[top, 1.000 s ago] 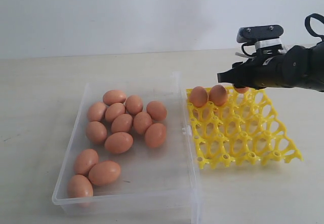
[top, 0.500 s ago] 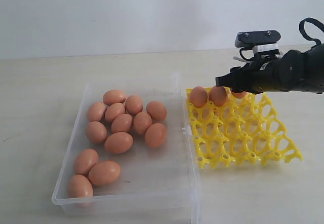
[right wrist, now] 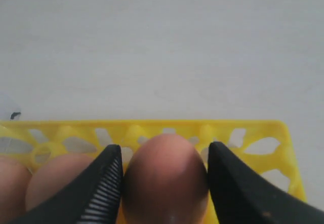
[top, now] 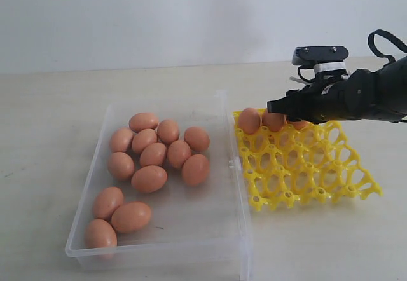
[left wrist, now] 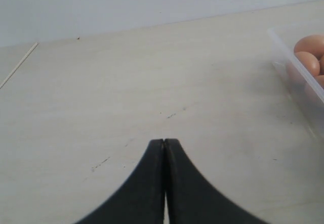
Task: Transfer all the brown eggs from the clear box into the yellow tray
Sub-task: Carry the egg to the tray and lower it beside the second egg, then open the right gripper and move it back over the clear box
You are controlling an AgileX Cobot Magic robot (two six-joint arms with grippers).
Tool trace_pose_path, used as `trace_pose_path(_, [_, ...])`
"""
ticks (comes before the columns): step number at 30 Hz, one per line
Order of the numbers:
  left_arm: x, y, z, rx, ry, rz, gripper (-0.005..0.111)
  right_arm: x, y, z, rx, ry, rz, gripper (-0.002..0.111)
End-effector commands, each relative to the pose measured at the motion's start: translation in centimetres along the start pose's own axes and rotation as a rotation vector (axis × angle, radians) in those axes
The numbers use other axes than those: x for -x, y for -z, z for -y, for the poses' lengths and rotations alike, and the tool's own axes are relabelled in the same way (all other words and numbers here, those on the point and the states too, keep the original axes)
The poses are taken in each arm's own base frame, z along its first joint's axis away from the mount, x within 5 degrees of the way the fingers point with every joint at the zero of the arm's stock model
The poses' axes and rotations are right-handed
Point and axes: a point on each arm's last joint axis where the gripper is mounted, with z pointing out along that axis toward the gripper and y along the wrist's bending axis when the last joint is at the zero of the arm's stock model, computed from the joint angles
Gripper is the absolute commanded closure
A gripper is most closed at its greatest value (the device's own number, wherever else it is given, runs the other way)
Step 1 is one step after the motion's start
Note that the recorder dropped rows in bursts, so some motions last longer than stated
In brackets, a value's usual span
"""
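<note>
My right gripper (top: 287, 110) is shut on a brown egg (right wrist: 165, 176), its fingers (right wrist: 104, 181) pressed on both sides. It holds the egg low over the back row of the yellow tray (top: 305, 173), beside two eggs (top: 249, 121) seated in that row. Only the held egg's underside (top: 299, 124) shows below the gripper in the exterior view. Several brown eggs (top: 152, 157) lie in the clear box (top: 238, 211) left of the tray. My left gripper (left wrist: 164, 142) is shut on nothing above bare table, with a corner of the box (left wrist: 298, 77) to one side.
The box and the tray stand side by side on a pale wooden table (top: 51, 122) with a plain white wall behind. The tray's other cups (top: 318, 179) hold nothing. The left arm is outside the exterior view.
The right gripper has come down and a little to the left with the egg, from above the tray's back edge to the level of the seated eggs.
</note>
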Motion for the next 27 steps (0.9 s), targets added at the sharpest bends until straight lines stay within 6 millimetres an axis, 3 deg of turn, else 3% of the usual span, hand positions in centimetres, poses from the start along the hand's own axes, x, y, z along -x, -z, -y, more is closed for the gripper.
trace_pose_path(1, [0.2, 0.1, 0.0, 0.003, 0.007, 0.015, 0.107, 0.4, 0.1, -0.1, 0.003, 0.0, 0.013, 0.052])
trace_pose_path(4, [0.2, 0.1, 0.0, 0.003, 0.007, 0.015, 0.107, 0.6, 0.5, -0.2, 0.006, -0.009, 0.011, 0.046])
trace_pose_path(13, [0.2, 0.1, 0.0, 0.003, 0.007, 0.015, 0.107, 3.1, 3.6, -0.4, 0.028, -0.015, 0.063, 0.046])
trace_pose_path(19, [0.2, 0.1, 0.0, 0.003, 0.007, 0.015, 0.107, 3.8, 5.7, -1.2, 0.075, -0.002, -0.04, 0.048])
trace_pose_path(21, [0.2, 0.1, 0.0, 0.003, 0.007, 0.015, 0.107, 4.1, 6.4, -2.2, 0.107, 0.038, -0.092, 0.061])
trace_pose_path(25, [0.2, 0.1, 0.0, 0.003, 0.007, 0.015, 0.107, 5.1, 8.3, -5.1, 0.184, 0.151, -0.113, 0.107])
trace_pose_path(27, [0.2, 0.1, 0.0, 0.003, 0.007, 0.015, 0.107, 5.7, 9.3, -6.8, 0.22, 0.181, -0.078, 0.106])
